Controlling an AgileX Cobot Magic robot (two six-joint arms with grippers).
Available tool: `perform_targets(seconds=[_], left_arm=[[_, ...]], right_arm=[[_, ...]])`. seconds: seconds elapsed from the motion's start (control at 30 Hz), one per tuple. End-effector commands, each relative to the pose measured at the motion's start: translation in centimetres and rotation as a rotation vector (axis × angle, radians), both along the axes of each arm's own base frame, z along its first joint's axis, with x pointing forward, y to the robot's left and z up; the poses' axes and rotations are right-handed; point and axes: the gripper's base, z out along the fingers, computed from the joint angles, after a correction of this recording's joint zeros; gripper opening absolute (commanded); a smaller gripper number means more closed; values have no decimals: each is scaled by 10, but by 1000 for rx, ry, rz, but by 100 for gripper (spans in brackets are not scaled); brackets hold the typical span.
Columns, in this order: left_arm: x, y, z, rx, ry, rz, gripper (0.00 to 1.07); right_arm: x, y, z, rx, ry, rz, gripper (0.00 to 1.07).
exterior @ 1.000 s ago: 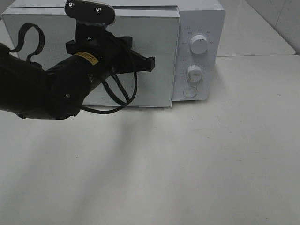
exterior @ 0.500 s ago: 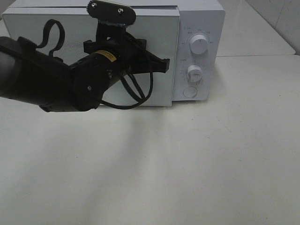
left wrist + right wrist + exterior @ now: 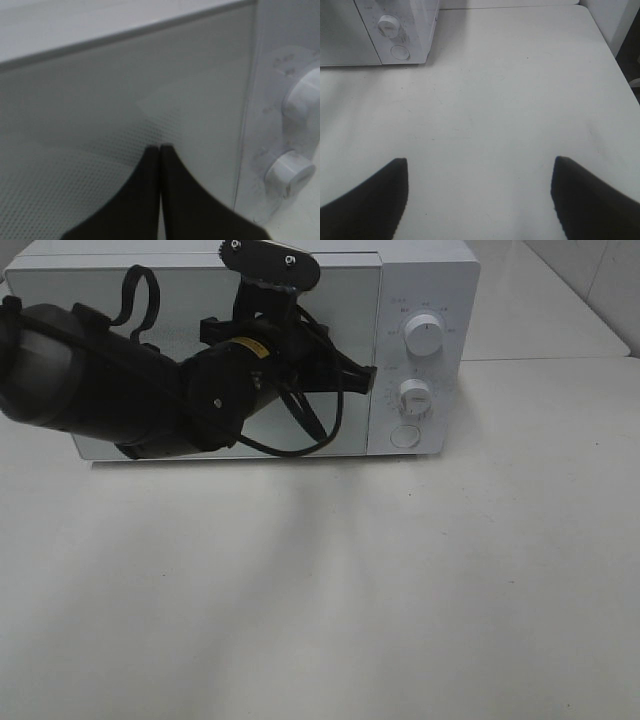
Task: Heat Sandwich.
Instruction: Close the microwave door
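Note:
The white microwave (image 3: 425,275) stands at the back of the table with its door (image 3: 70,300) flush against the body. The sandwich is hidden. My left gripper (image 3: 366,373) is shut with nothing in it. Its fingertips rest at the door's right edge, beside the control panel. In the left wrist view the closed gripper (image 3: 160,148) touches the dotted door glass (image 3: 90,115). My right gripper (image 3: 480,160) hangs open over the bare table, holding nothing. It lies outside the exterior high view.
The control panel carries an upper knob (image 3: 424,336), a lower knob (image 3: 415,396) and a round button (image 3: 404,436). The white table (image 3: 400,590) stretches out in front of the microwave. The right wrist view shows the microwave's corner (image 3: 415,25) far ahead.
My left arm has swept to the right, pushing the microwave door from ajar to flush. The right gripper has not moved.

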Motion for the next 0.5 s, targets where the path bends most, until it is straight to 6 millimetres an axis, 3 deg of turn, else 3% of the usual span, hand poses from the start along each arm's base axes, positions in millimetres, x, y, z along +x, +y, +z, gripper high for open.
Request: perform_targets(seconds=[0.03,0.5], left_arm=[[14,14,8,-57,-43,97,0],[9,9,13,-58,-54,73,0]], right_arm=[[-4,0,0,6,-26,-5,76],[-4,0,0,6,-26,-5,76]])
